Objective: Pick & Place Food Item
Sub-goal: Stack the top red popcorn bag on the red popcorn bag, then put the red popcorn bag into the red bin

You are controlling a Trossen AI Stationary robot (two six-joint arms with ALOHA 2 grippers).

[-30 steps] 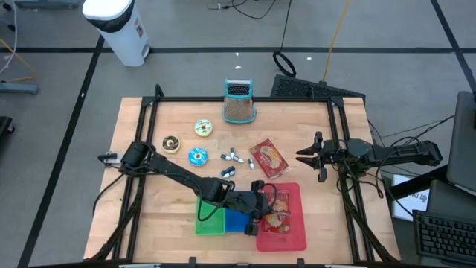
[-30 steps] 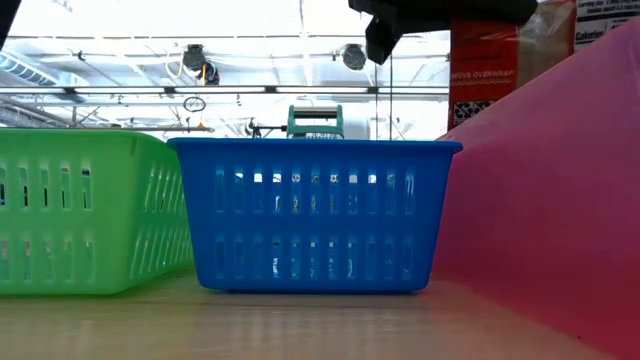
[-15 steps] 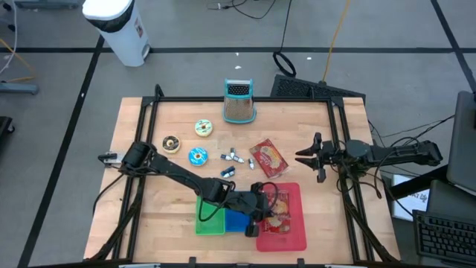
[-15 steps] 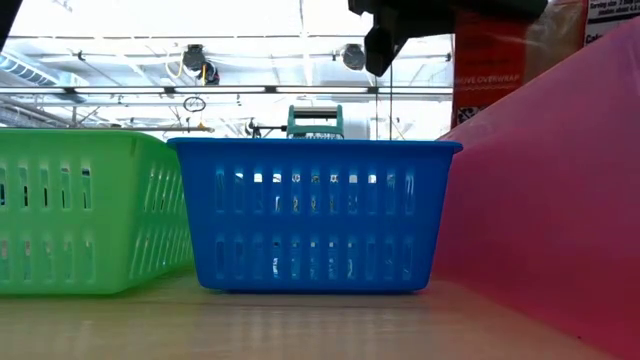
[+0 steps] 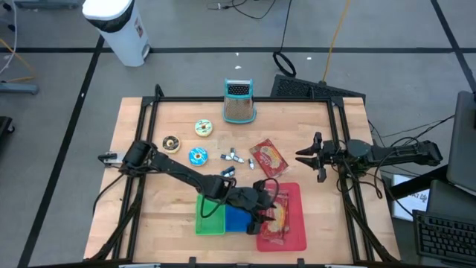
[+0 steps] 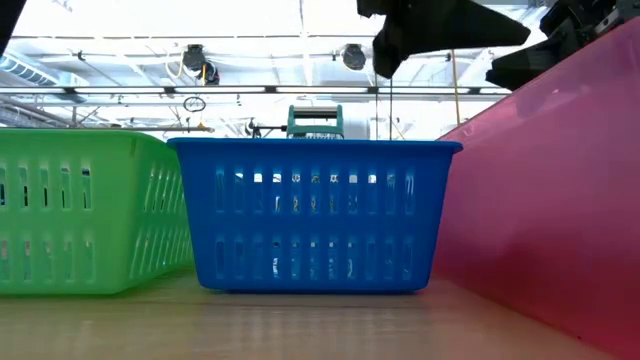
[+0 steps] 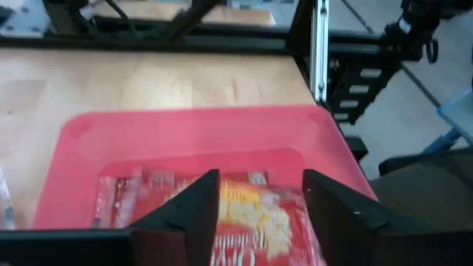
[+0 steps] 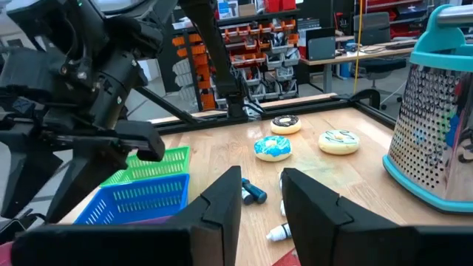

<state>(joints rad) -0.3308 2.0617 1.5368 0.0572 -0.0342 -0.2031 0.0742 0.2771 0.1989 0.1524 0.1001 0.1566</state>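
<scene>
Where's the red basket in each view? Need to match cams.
High view: red basket at the near table edge, right of the blue basket, under the left pincer.
Low view: its wall fills the right side.
Left wrist view: centre, snack packet inside.
Right wrist view: not clearly visible.
Shared landmark: blue basket.

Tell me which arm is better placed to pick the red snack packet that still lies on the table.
Probably the right: its gripper hovers just beside that red snack packet, while the left gripper hangs over the pink bin.
</scene>
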